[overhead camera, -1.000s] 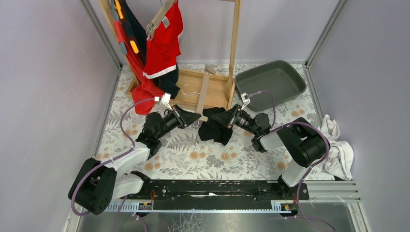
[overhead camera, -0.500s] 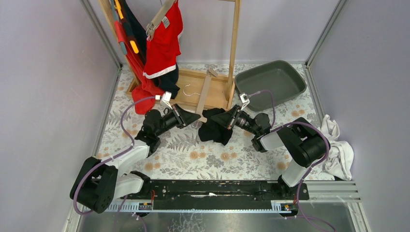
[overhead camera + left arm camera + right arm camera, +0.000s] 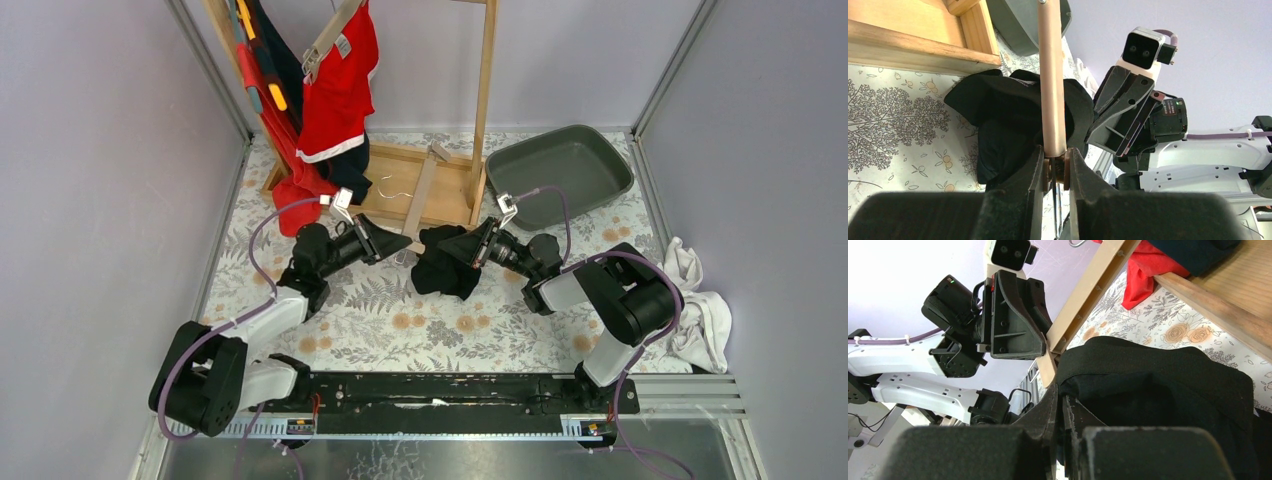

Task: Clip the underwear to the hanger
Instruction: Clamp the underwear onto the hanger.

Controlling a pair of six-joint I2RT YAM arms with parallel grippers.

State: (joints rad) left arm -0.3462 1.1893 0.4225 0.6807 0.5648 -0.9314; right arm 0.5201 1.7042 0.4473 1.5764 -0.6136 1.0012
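Looking down from above, the black underwear [image 3: 447, 272] hangs bunched above the flowered surface [image 3: 400, 320] between the two arms, just in front of the wooden rack [image 3: 452, 195]. A beige hanger [image 3: 424, 190] is held up in front of the rack's base.

From the left wrist, the left hand [image 3: 1054, 161] is pinched tight on the hanger's near end, with the underwear just beyond it.

From the right wrist, the right hand [image 3: 1060, 401] is nipped closed on the underwear's edge, right beside the hanger's end.

Matt black cloth underwear [image 3: 445, 270]; smooth, matt tan hanger [image 3: 1050, 75].
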